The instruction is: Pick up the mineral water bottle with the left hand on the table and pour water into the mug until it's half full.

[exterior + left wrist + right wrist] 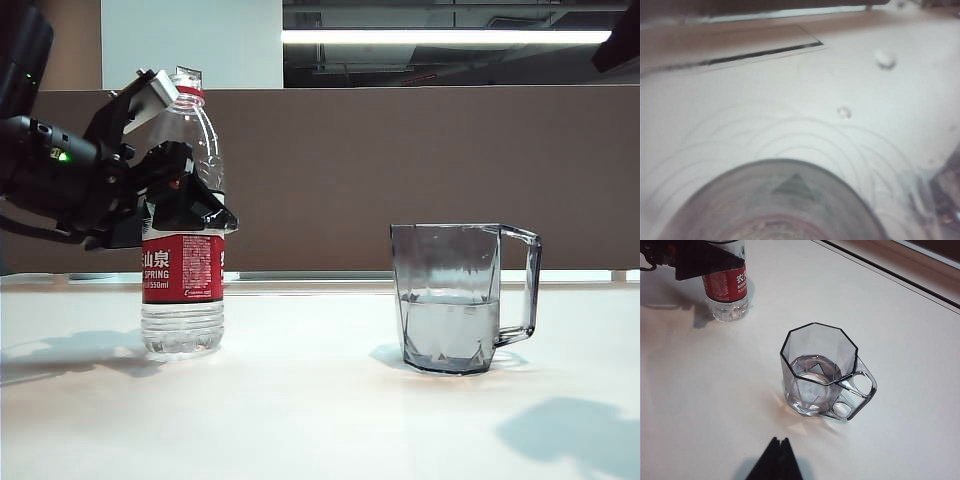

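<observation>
My left hand (165, 150), the black angular one with the silver-grey tip, stood around the upper body of the tall clear ribbed plastic bottle with the red-and-white label (183, 270). Whether its fingers pressed the bottle or stood slack I could not tell. The bottle stood upright on the white counter (300, 420), uncapped, with little water left in its base. The smoky-grey faceted plastic mug with the squared handle (455, 300) stood well apart to the right, about half full.

Risk: a sideways pull-away could catch the shoulder and tip the light, open bottle, spilling what remained. A withdrawal toward the left side looked safest, as bare counter lay there.

My right hand (775, 460) hung near the mug, its dark tips pressed together, holding nothing. Open room lay between bottle and mug; the counter's back edge ran well behind both.
</observation>
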`<state>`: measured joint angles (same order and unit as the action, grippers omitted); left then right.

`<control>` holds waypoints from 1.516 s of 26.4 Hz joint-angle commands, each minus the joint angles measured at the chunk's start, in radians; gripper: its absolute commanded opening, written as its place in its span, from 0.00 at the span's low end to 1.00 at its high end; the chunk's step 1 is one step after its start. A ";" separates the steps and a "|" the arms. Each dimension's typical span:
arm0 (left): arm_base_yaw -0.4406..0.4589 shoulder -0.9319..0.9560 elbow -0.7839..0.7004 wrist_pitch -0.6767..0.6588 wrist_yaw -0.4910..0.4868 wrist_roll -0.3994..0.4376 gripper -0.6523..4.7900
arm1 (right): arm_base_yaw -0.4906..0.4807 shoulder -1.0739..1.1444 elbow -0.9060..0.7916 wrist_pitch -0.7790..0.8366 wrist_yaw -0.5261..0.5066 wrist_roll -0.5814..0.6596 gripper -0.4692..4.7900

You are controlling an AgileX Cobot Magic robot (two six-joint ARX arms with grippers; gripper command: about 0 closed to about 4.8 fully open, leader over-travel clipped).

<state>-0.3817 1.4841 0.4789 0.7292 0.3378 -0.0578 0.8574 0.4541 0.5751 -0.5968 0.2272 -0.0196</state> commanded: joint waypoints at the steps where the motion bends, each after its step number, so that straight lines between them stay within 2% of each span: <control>1: -0.001 -0.006 0.003 -0.010 0.023 0.002 0.88 | 0.000 -0.002 0.004 0.016 -0.002 0.001 0.08; 4: -0.001 -0.006 0.003 -0.019 0.026 0.005 0.89 | 0.000 -0.002 0.004 0.016 -0.002 0.001 0.08; 7: -0.001 -0.006 0.003 -0.019 0.030 0.005 0.99 | 0.000 -0.002 0.004 0.017 -0.002 0.001 0.08; 8: -0.001 -0.006 0.003 -0.019 0.030 0.006 1.00 | 0.000 -0.002 0.004 0.017 -0.002 0.001 0.08; 12: -0.001 -0.015 0.003 -0.035 0.026 0.006 1.00 | 0.000 -0.002 0.004 0.017 -0.002 0.001 0.08; 20: -0.001 -0.120 0.003 -0.192 0.018 0.077 1.00 | 0.000 -0.002 0.004 0.017 -0.002 0.001 0.08; 28: -0.001 -0.183 0.004 -0.286 0.014 0.095 1.00 | 0.000 -0.002 0.004 0.018 -0.002 0.001 0.08; 40: -0.001 -0.214 0.005 -0.336 0.011 0.112 1.00 | 0.000 -0.002 0.004 0.018 -0.002 0.001 0.08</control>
<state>-0.3817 1.2800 0.4801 0.3992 0.3515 0.0521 0.8570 0.4538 0.5751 -0.5964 0.2272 -0.0196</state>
